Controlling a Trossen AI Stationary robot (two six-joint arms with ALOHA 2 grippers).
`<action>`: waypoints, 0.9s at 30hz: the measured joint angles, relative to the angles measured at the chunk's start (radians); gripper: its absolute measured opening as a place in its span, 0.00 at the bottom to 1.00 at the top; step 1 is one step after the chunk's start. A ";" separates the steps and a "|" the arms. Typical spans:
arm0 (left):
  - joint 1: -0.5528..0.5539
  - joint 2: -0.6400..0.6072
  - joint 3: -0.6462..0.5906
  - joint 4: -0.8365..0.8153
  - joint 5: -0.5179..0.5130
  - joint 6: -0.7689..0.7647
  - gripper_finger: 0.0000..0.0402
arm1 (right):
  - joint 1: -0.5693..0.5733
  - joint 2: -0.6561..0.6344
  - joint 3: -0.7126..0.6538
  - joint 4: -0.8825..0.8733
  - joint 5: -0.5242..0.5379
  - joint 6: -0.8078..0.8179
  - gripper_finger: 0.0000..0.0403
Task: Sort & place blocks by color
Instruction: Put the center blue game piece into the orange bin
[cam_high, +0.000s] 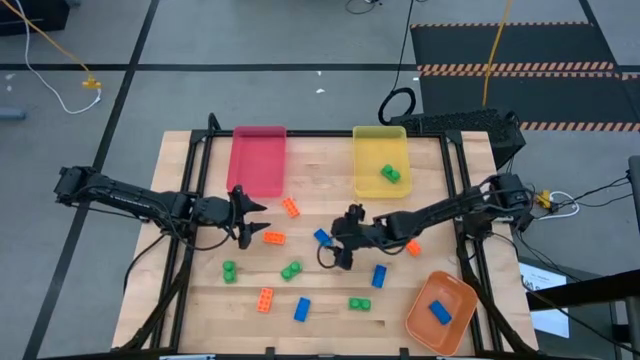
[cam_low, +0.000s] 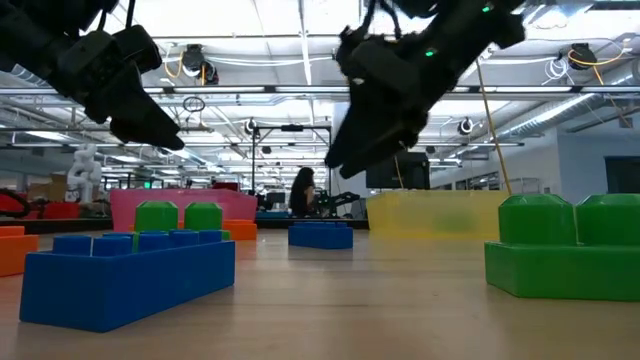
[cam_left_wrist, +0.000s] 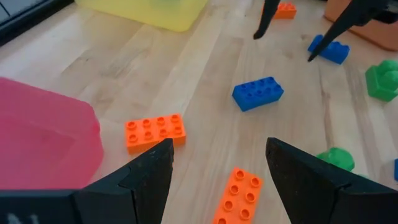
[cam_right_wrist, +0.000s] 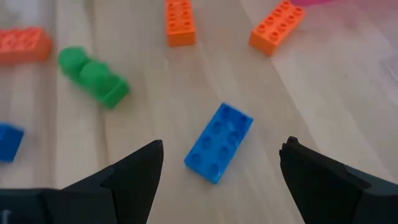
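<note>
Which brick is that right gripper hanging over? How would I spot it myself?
Start at the yellow tray at the table's far edge and come down toward the middle. There, by the open right gripper, lies a blue brick. The bricks beside it toward the pink tray are orange.

pink tray (cam_high: 258, 160) | yellow tray (cam_high: 379, 150) | orange tray (cam_high: 455, 292) | table (cam_high: 330, 170)

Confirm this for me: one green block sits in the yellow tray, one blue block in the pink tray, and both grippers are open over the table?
Not quite. The blue block lies in the orange tray, not the pink tray, as the high view shows. The rest holds: green block in the yellow tray, left gripper and right gripper open.
</note>
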 joint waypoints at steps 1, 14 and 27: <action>0.000 0.000 0.000 -0.002 0.000 -0.002 0.63 | -0.004 0.013 0.009 0.002 -0.001 0.009 0.75; 0.000 0.000 0.000 0.011 -0.002 -0.005 0.63 | -0.027 0.133 0.043 0.015 -0.043 0.056 0.75; 0.000 0.000 0.000 0.011 -0.011 -0.010 0.63 | -0.025 0.239 0.046 0.029 0.036 0.001 0.74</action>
